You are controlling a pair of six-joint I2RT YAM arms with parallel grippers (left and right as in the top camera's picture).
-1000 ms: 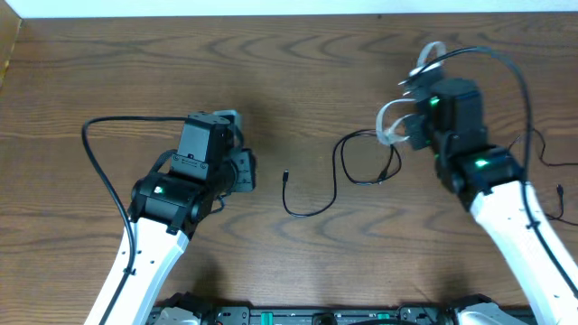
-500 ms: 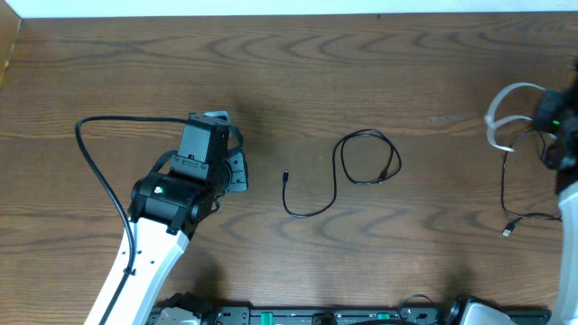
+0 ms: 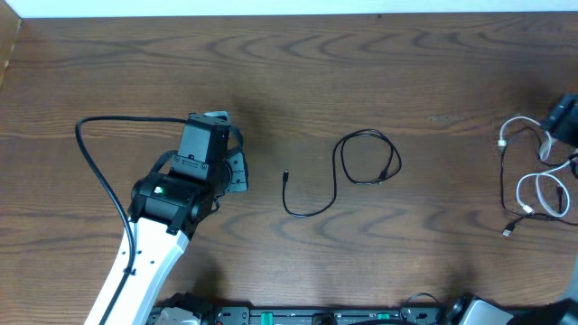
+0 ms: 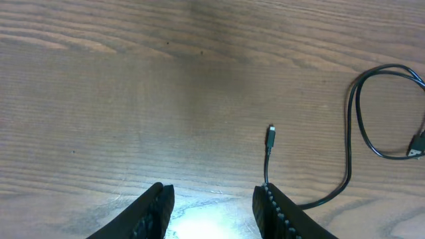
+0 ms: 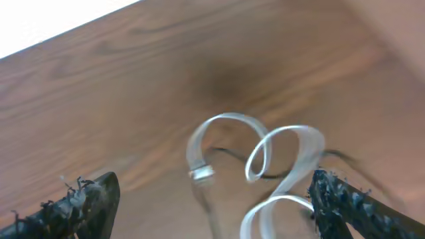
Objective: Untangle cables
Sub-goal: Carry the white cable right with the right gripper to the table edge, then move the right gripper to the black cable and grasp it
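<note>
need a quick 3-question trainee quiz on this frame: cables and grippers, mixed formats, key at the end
1. True or false: the left gripper grips the black cable.
2. Where on the table does the white cable lie? A) centre B) near the right edge C) far-left corner
3. Short answer: how do the jaws of the right gripper stand?
Key: 1 false, its jaws are apart and empty, with the cable's plug lying just ahead; 2 B; 3 open, wide apart, with the white cable below them.
</note>
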